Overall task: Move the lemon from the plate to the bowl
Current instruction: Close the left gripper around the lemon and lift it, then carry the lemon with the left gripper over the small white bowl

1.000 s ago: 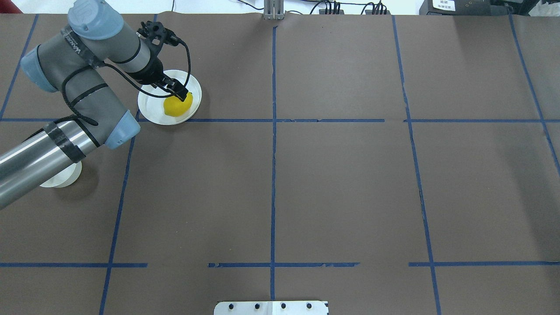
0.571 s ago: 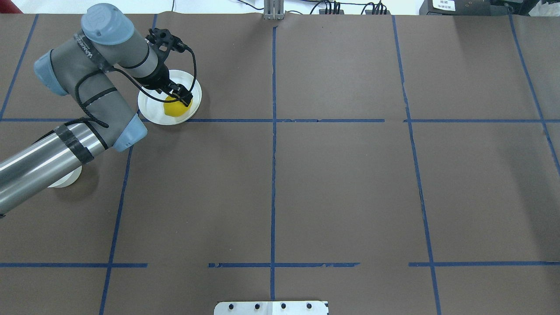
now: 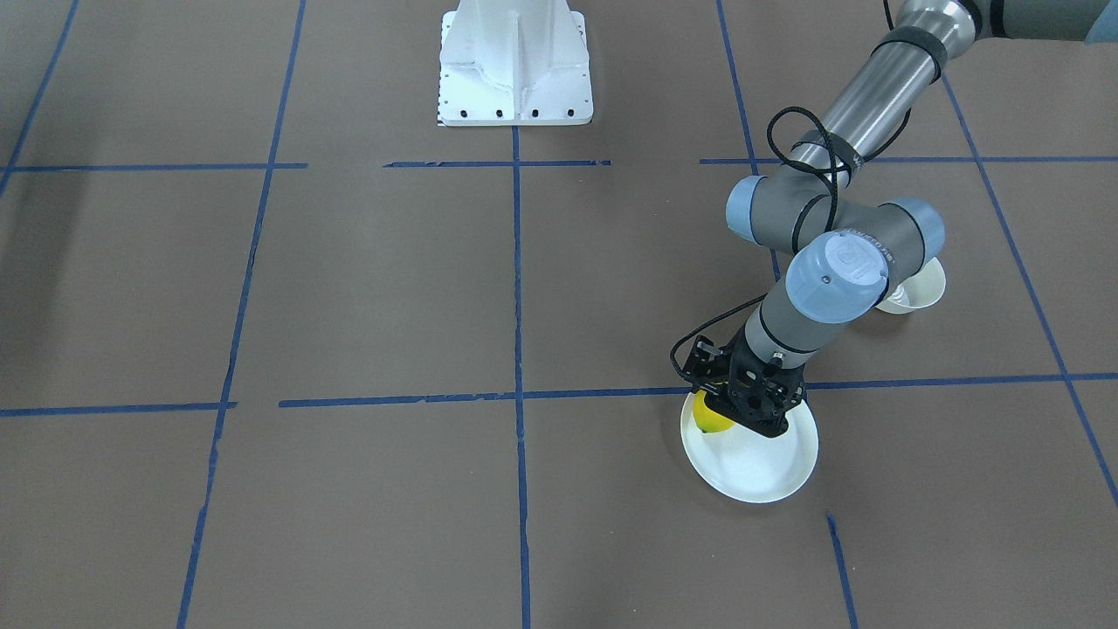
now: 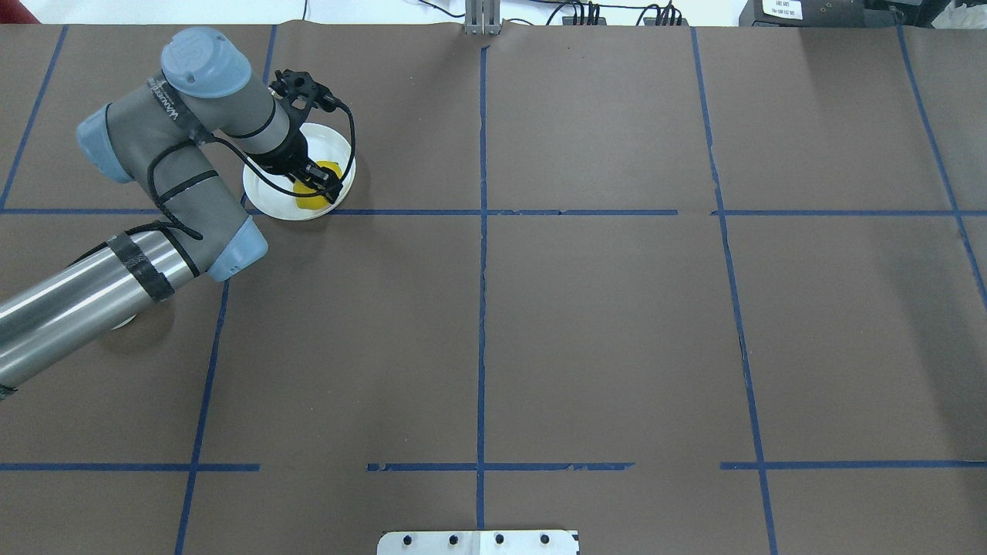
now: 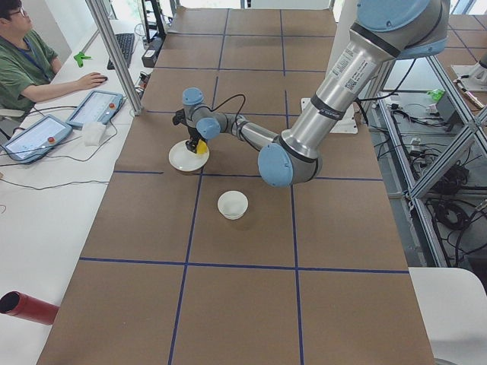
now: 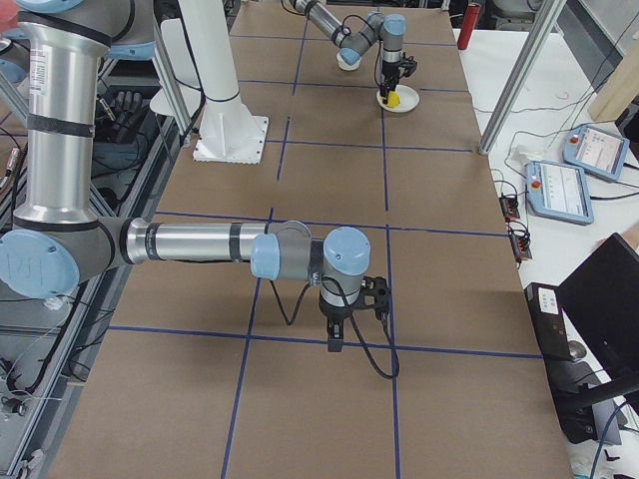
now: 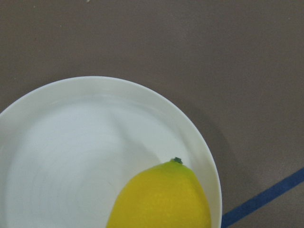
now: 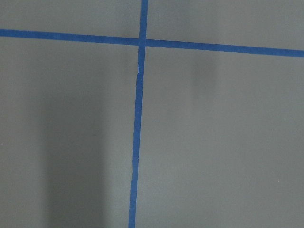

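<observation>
The yellow lemon (image 4: 309, 202) lies on the near right part of the white plate (image 4: 259, 190) at the table's far left. My left gripper (image 4: 321, 180) is low over the plate, its black fingers down on either side of the lemon, and it looks open. The left wrist view shows the lemon (image 7: 161, 199) resting on the plate (image 7: 57, 156), with no fingers in frame. The white bowl (image 5: 233, 204) stands nearer the robot, empty; the left arm partly hides it in the front view (image 3: 919, 293). My right gripper (image 6: 336, 344) hangs over bare table, and I cannot tell its state.
Brown paper with blue tape lines (image 4: 481, 231) covers the table. The white robot base (image 3: 515, 61) stands at the middle of the robot's side. An operator (image 5: 23, 46) sits by tablets (image 5: 95, 108) beyond the far edge.
My left gripper has come down and moved slightly nearer the robot, from just above the lemon to astride it. The lemon has stayed on the plate.
</observation>
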Action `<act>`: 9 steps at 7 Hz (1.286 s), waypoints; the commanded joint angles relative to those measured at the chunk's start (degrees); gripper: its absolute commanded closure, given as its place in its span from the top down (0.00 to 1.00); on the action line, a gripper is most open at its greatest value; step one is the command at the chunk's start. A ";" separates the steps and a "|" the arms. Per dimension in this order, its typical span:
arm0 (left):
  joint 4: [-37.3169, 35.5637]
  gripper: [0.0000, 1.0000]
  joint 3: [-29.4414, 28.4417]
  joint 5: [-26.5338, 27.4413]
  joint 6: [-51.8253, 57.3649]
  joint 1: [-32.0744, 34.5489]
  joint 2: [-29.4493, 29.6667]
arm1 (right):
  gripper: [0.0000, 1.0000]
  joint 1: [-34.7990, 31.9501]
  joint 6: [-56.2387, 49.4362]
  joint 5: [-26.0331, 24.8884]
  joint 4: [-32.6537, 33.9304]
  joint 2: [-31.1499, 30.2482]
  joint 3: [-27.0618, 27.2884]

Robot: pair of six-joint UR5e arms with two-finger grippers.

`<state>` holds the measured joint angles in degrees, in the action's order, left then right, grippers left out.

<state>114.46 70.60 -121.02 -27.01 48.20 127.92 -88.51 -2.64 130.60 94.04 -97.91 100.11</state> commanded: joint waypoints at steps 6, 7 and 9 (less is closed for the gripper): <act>-9.77 0.22 3.48 -7.13 -16.07 10.24 -0.48 | 1.00 0.00 0.00 0.00 0.00 0.00 0.00; -9.78 0.25 3.58 -6.95 -21.88 10.59 -1.00 | 1.00 0.00 0.00 0.00 0.00 0.00 0.00; -9.87 0.25 11.79 -6.95 -29.12 11.73 -8.34 | 1.00 0.00 0.00 0.00 0.00 0.00 0.00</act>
<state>104.72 77.37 -127.96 -51.74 59.32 124.06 -88.51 -2.64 130.61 94.04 -97.91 100.11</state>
